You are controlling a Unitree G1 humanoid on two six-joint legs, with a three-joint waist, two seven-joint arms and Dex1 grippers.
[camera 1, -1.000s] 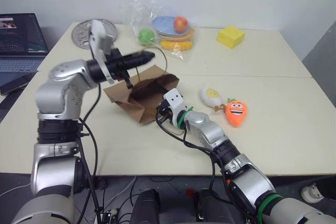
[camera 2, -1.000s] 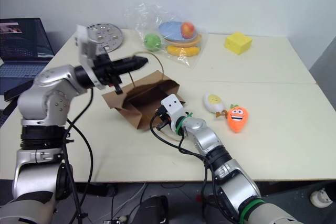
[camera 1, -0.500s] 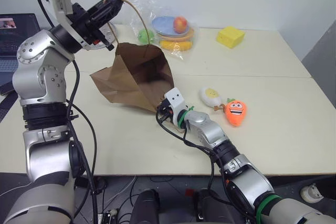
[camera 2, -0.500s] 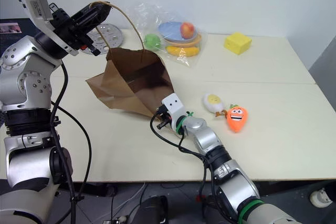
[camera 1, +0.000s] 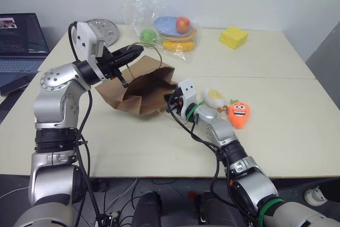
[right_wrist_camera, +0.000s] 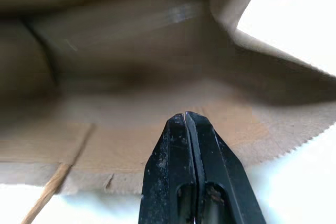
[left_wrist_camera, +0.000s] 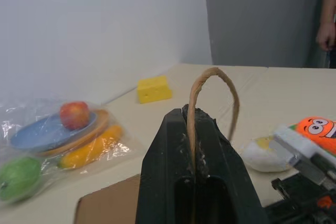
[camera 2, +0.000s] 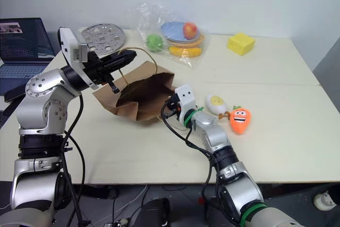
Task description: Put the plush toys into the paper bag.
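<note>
The brown paper bag [camera 1: 142, 86] slumps on the table with its mouth facing right. My left gripper [camera 1: 136, 51] is shut on one of its cord handles [left_wrist_camera: 212, 71] and holds it just above the bag. My right gripper [camera 1: 170, 100] is shut with nothing in it, its fingertips [right_wrist_camera: 186, 118] at the bag's mouth and pointing into the brown inside. Both plush toys lie on the table just right of my right arm. One is the white-and-yellow egg [camera 1: 214, 97], the other the orange carrot [camera 1: 239, 113] with a cartoon face.
Plastic-wrapped fruit on plates [camera 1: 172, 29] and a yellow block [camera 1: 233, 36] sit at the back of the table. A round metal disc [camera 1: 99, 27] lies back left, with a laptop [camera 1: 20, 41] beyond the left edge. A person's hand [left_wrist_camera: 326, 34] hangs past the far right end.
My left gripper swung high with the handle, pulling the bag upright, then came back down, so the bag slumps again. My right gripper rose and shifted right to the bag's mouth.
</note>
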